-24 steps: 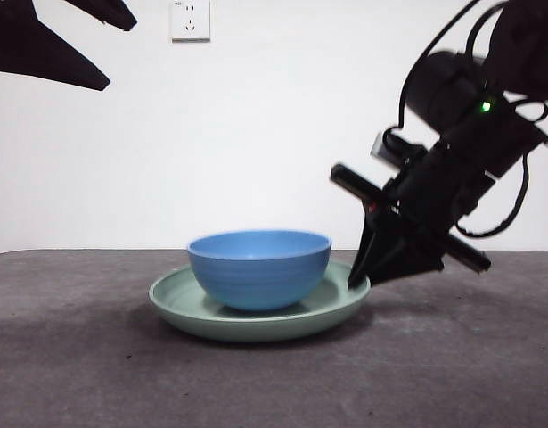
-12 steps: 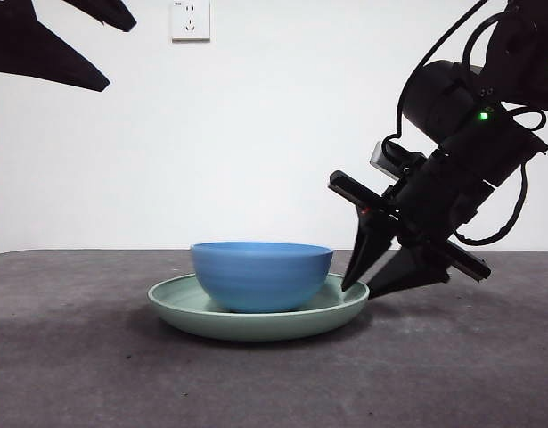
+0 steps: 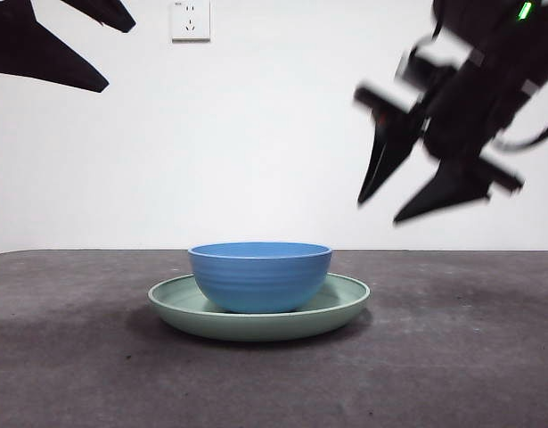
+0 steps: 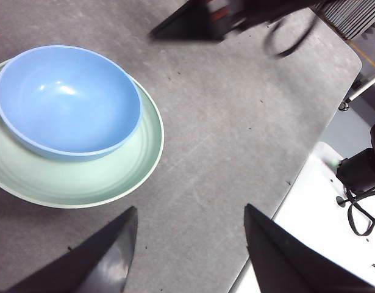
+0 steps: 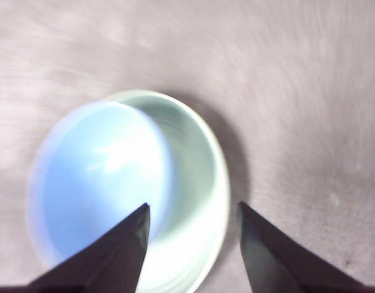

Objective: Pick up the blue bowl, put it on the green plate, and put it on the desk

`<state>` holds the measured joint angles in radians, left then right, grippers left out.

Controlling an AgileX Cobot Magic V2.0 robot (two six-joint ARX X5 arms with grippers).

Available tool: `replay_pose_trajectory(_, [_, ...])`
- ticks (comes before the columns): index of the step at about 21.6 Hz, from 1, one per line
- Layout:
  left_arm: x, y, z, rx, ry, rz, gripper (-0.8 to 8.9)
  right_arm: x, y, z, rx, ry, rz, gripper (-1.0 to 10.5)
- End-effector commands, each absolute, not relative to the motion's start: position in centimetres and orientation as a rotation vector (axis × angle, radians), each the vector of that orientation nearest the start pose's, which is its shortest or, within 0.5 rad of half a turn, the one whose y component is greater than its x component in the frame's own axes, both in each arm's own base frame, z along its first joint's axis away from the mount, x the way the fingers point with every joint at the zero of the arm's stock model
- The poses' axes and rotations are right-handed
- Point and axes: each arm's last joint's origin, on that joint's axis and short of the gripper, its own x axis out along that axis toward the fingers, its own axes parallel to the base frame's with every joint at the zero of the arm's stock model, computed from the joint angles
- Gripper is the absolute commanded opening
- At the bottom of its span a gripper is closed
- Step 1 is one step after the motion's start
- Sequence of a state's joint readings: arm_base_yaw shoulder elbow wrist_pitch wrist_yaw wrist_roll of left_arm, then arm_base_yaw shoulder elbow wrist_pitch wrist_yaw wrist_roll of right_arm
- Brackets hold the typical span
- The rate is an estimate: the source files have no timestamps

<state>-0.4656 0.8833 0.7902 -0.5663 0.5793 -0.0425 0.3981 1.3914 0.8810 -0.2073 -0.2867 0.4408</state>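
White wall behind; on the table (image 3: 77, 374) the blue bowl (image 3: 259, 276) sits in the green plate (image 3: 256, 319). Right gripper (image 3: 389, 209) has let go & risen well above the plate, jaws apart, empty. Left gripper (image 4: 187, 256) waits, jaws open, empty. Looks done.

Black pointed jaws, green light

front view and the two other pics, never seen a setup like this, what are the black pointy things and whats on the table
The black pointy things are the jaws of two robot arms at a table. The front view comes from a low camera looking across the desk. The other two come from cameras on each arm's wrist, looking down past that arm's own jaws.

On the desk lies a green plate with a blue bowl sitting in it.

The right gripper hangs in the air above and beside the plate, jaws open, holding nothing; it is blurred. The left gripper, also open and empty, waits up in the front view's other top corner.
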Motion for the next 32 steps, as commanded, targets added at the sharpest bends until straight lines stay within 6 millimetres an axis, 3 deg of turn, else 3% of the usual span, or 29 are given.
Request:
replay_pose_trajectory(1, [15.0,-9.4,29.0,-0.072,0.700,-1.002,2.81,24.4,11.4,26.6,0.280,0.757,0.579,2.3])
replay_pose_trajectory(6, [15.0,-9.4,29.0,-0.073,0.701,-1.002,2.81,18.4,9.2,30.4,0.186,0.725,0.740,2.3])
replay_pose_trajectory(12, [15.0,-9.4,29.0,-0.072,0.701,-1.002,2.81,13.2,7.2,30.8,0.092,0.842,0.830,2.3])
replay_pose_trajectory(22, [15.0,-9.4,29.0,-0.072,0.702,-1.002,2.77,12.5,6.9,30.8,0.068,0.859,0.837,2.2])
replay_pose_trajectory(23, [15.0,-9.4,29.0,-0.072,0.701,-1.002,2.36,12.5,6.9,30.8,0.068,0.860,0.837,1.8])
replay_pose_trajectory(24, [15.0,-9.4,29.0,-0.072,0.702,-1.002,0.75,12.5,6.9,30.8,0.068,0.860,0.837,0.6])
replay_pose_trajectory(25, [15.0,-9.4,29.0,-0.072,0.700,-1.003,0.11,12.5,6.9,30.8,0.067,0.860,0.837,0.1])
replay_pose_trajectory(32, [15.0,-9.4,29.0,-0.072,0.700,-1.002,0.19,12.6,6.9,30.8,0.061,0.843,0.842,0.1])
